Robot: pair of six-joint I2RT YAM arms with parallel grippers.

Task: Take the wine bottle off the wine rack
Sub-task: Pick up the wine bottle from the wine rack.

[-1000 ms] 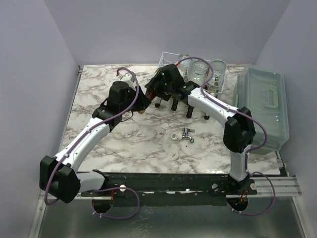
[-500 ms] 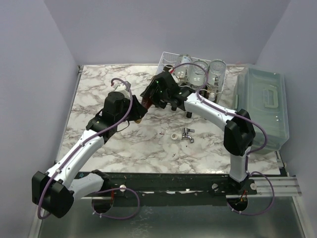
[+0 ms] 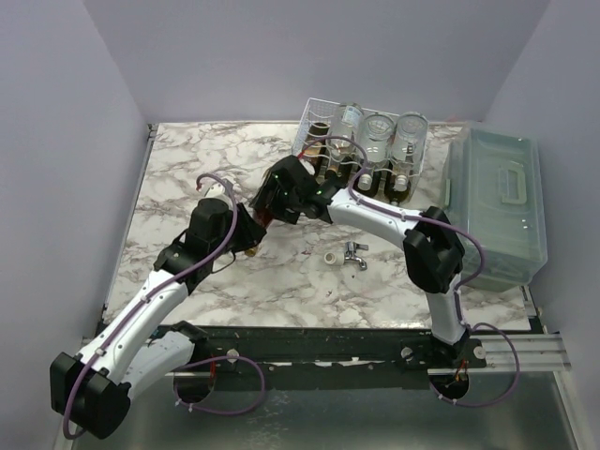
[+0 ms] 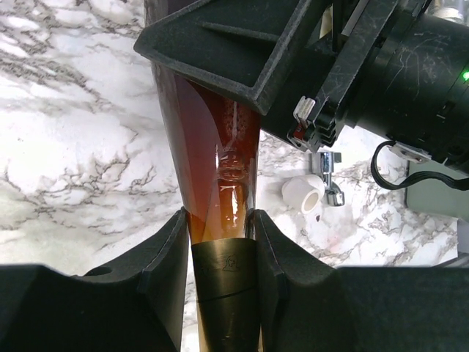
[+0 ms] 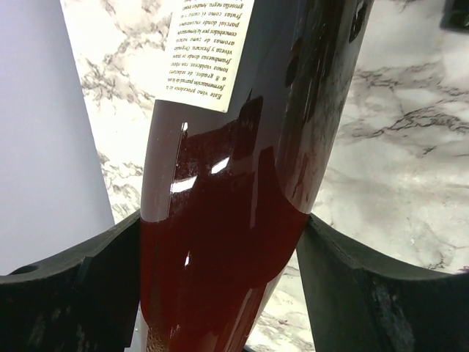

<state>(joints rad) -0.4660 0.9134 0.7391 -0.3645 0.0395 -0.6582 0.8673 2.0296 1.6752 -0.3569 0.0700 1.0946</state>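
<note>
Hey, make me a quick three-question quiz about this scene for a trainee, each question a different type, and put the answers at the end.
1. True or false: the wine bottle is lying in a cradle of the wine rack.
2. Multiple choice: where does the left gripper grip the bottle? A) the base, B) the neck, C) the cork.
3. Fill in the blank: the right gripper is closed on the bottle's wide ____.

Key: 1 false, both grippers hold it in front of the rack, over the table. 2 B. 3 body.
</note>
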